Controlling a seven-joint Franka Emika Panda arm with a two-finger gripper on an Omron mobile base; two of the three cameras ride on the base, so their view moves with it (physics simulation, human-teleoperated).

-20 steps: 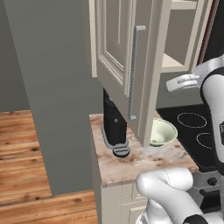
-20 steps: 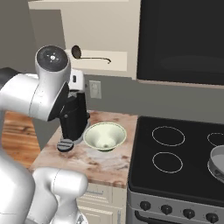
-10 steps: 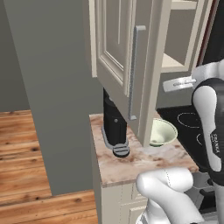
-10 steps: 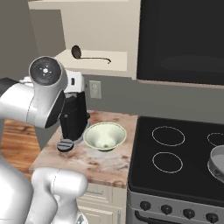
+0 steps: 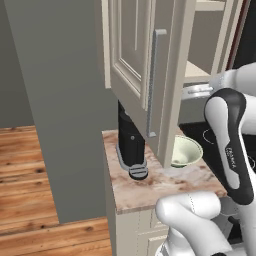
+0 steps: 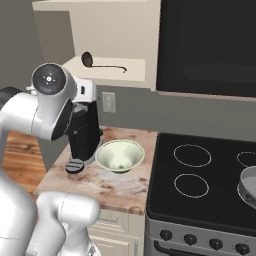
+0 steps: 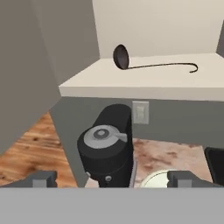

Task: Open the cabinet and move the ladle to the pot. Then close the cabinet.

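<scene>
The cream-white cabinet (image 5: 131,55) stands open, its door with the grey bar handle (image 5: 154,82) swung out toward the arm. Inside, the dark ladle (image 7: 124,58) lies on the bottom shelf (image 7: 144,84), bowl end to the left and its thin hooked handle running right; the ladle (image 6: 101,62) also shows from the right base. My gripper (image 7: 113,179) is open and empty, below and in front of that shelf, a good distance short of the ladle. The grey pot (image 6: 248,184) sits on the stove at the far right edge.
A black coffee machine (image 7: 107,148) stands on the marble counter (image 6: 100,185) directly under the shelf, beside a pale green bowl (image 6: 120,155). The black stove (image 6: 200,187) lies to the right, with a dark glass-fronted appliance (image 6: 207,45) above it. A grey wall (image 5: 55,100) closes the left side.
The arm has folded lower, its elbow dropping a little and the forearm swinging in toward the open shelf. The jaws have stayed open. Ladle, door and pot have not moved.
</scene>
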